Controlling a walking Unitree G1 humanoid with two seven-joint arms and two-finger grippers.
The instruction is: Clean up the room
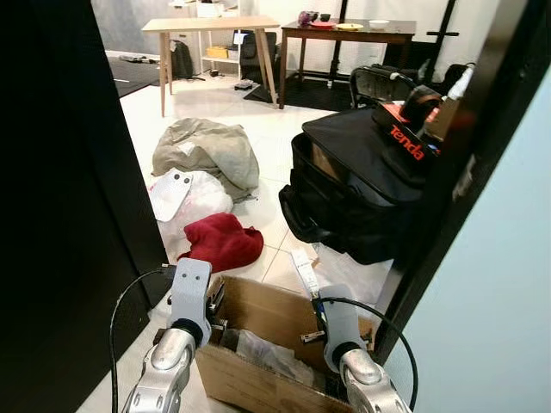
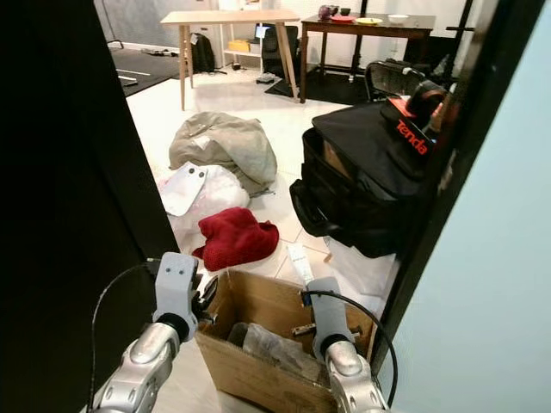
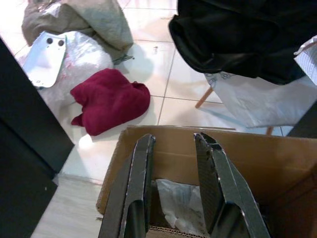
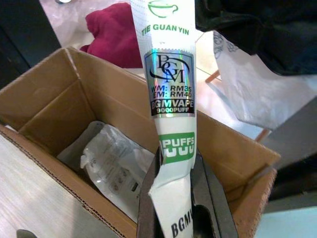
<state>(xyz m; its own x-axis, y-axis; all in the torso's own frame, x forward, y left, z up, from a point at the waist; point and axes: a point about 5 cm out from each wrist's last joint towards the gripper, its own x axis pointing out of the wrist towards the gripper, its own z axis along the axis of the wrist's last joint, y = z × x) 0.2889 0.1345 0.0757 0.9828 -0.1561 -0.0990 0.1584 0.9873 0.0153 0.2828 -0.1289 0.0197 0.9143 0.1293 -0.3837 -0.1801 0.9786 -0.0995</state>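
right claw grips a white vape box over the cardboard box; left claw spread wide.

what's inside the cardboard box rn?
Inside the cardboard box: a clear plastic pouch lying on the bottom. The right gripper, shut on a white vape packet, hovers over the opening and hides the box floor beneath it.

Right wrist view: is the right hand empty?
No. The right hand is shut on a white and green packet printed BGMVAPE, held above the open cardboard box.
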